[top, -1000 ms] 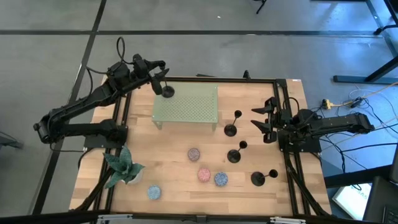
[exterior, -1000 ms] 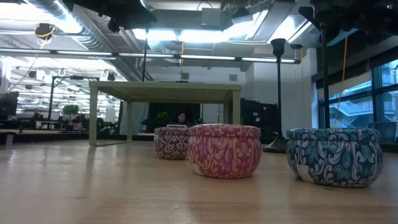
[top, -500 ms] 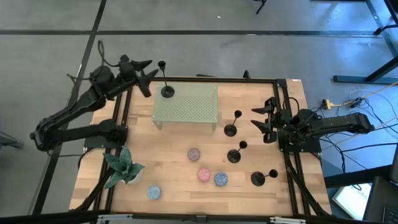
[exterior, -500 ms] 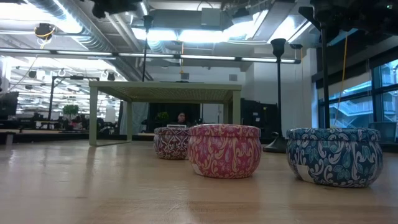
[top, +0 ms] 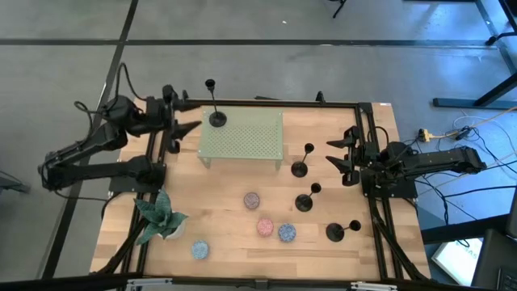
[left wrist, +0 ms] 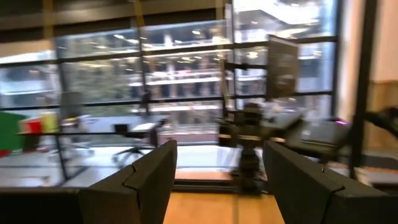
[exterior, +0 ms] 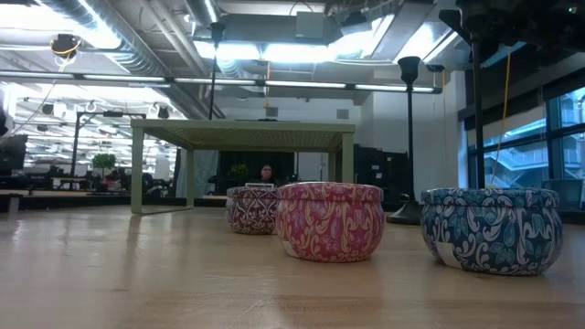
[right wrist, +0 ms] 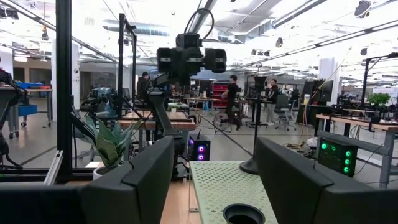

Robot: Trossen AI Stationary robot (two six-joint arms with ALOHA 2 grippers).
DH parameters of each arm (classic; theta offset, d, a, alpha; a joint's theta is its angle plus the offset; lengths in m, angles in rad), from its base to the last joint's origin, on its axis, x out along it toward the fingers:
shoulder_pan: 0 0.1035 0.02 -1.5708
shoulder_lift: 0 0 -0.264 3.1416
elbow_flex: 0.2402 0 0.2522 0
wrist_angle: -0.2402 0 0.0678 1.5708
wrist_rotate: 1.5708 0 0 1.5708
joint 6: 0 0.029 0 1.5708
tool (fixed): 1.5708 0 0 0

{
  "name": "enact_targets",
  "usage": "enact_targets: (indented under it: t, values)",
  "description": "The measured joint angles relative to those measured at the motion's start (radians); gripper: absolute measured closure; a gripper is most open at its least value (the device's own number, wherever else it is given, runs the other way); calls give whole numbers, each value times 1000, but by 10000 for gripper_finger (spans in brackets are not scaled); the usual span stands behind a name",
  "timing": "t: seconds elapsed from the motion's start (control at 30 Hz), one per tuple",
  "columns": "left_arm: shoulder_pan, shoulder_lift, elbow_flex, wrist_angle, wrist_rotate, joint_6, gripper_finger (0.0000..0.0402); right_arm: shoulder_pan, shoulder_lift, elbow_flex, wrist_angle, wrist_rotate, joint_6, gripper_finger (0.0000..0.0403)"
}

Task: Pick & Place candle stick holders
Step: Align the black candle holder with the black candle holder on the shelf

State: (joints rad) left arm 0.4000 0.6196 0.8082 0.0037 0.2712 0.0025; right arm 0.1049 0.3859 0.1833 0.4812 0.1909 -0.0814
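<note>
Left gripper (top: 184,123) is seen in the high view at the table's left edge, just beside the pale green perforated metal stand (top: 242,136), apart from it; fingers are spread w/ a clear gap, nothing held or touched. In the left wrist view the two dark fingers (left wrist: 140,180) stand well apart, only air betw. them.

Right gripper (top: 342,158) is parked at the table's right edge, fingers parted to a moderate gap, nothing gripped; right wrist view shows both dark fingers (right wrist: 142,180) w/ open space betw. them, the green stand seen beyond.

Four slim black candle stick holders w/ round flat bases are counted. One holder (top: 216,113) stands upright on the stand's top, at the corner nearest the left gripper, free of it. A second holder (top: 300,166) stands on the light wooden table (top: 226,230) just right of the stand. A third (top: 305,200) is placed nearer the table's front, and a fourth (top: 338,231) farther front-right.

Small round speckled candles (top: 264,227) are grouped mid-table; a potted green plant (top: 160,218) is at front-left.
</note>
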Motion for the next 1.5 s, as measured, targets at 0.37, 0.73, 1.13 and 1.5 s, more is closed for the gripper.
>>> enact_targets:
  t: [0.37,0.73,1.13,1.5]
  values:
    - [-247,62,0,-1,1,19,167,0,16,0,-7,0,3,174]
    - [-393,121,0,-7,-7,19,167,0,147,0,-17,128,15,174]
    - [-413,118,0,-7,-7,19,167,-81,220,0,-10,98,82,155]
    - [-413,118,0,-7,-8,20,167,-139,308,0,37,17,104,130]
